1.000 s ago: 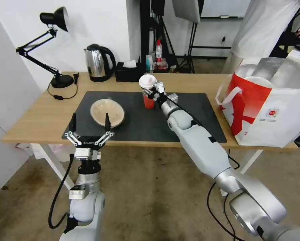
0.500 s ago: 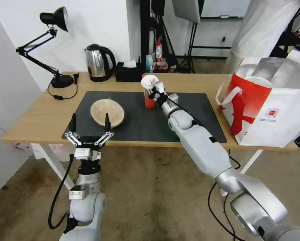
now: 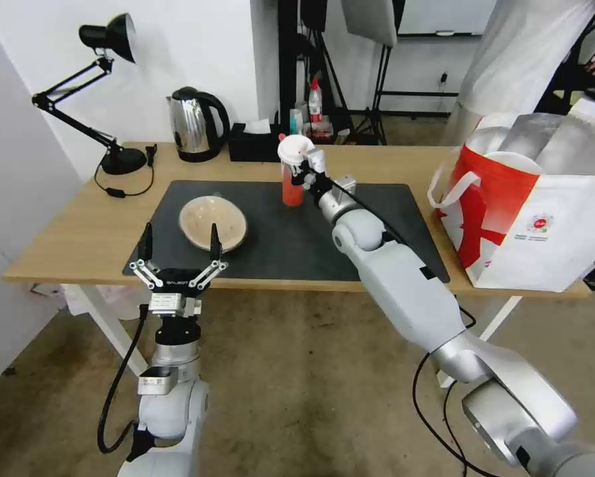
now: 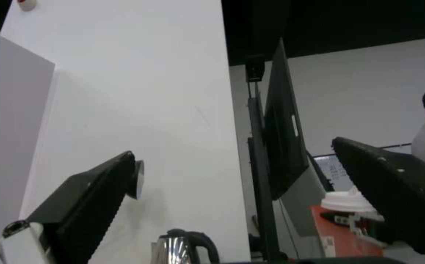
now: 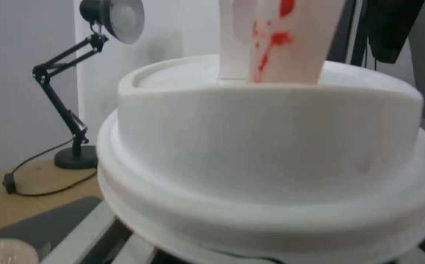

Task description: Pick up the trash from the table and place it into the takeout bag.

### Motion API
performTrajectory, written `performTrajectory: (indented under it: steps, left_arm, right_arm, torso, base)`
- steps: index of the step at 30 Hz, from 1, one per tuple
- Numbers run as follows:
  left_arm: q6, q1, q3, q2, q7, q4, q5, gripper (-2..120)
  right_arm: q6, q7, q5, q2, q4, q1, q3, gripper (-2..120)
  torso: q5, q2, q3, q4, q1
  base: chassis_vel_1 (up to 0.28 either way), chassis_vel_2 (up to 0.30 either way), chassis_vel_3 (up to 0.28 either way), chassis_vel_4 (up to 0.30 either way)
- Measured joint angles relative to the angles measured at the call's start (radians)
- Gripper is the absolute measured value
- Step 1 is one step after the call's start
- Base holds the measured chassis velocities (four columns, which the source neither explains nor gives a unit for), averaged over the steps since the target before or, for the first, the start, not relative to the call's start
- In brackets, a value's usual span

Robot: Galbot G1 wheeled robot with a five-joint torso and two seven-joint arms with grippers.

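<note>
The red drink cup (image 3: 291, 190) with its white lid (image 3: 295, 147) is held upright over the far part of the dark mat (image 3: 284, 245), with my right gripper (image 3: 304, 173) shut on its side. The lid (image 5: 271, 154) sits close in the right wrist view. The shallow beige bowl (image 3: 213, 222) rests on the mat's left half. My left gripper (image 3: 178, 246) hangs open at the table's front edge, just in front of that bowl; its fingers (image 4: 90, 198) point up, with the cup (image 4: 344, 234) far behind them. The takeout bag (image 3: 542, 218) stands open at the table's (image 3: 85, 225) right end.
A steel kettle (image 3: 193, 124) and a black tissue box (image 3: 254, 142) stand along the back edge. A black desk lamp (image 3: 105, 40) occupies the back left corner. A person stands behind the bag.
The right gripper has carried the cup slightly up and away from me. The left arm has stayed where it was.
</note>
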Motion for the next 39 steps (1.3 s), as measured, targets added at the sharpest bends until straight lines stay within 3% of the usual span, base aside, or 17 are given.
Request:
performTrajectory:
  steps: [13, 39]
  left_arm:
    - [0.002, 0.006, -0.006, 0.0, 0.0, -0.012, 0.002, 100]
    - [0.008, -0.003, -0.022, 0.002, 0.0, -0.004, 0.002, 100]
  right_arm:
    - [-0.074, 0.044, 0.053, -0.054, 0.095, 0.042, -0.009, 2]
    - [-0.233, 0.14, 0.274, -0.217, 0.286, 0.197, -0.046, 2]
  torso:
    - [0.0001, 0.0, 0.0, 0.0, 0.0]
    - [0.0, 0.0, 0.0, 0.0, 0.0]
  base:
    - [0.0, 0.0, 0.0, 0.0]
    - [0.0, 0.0, 0.0, 0.0]
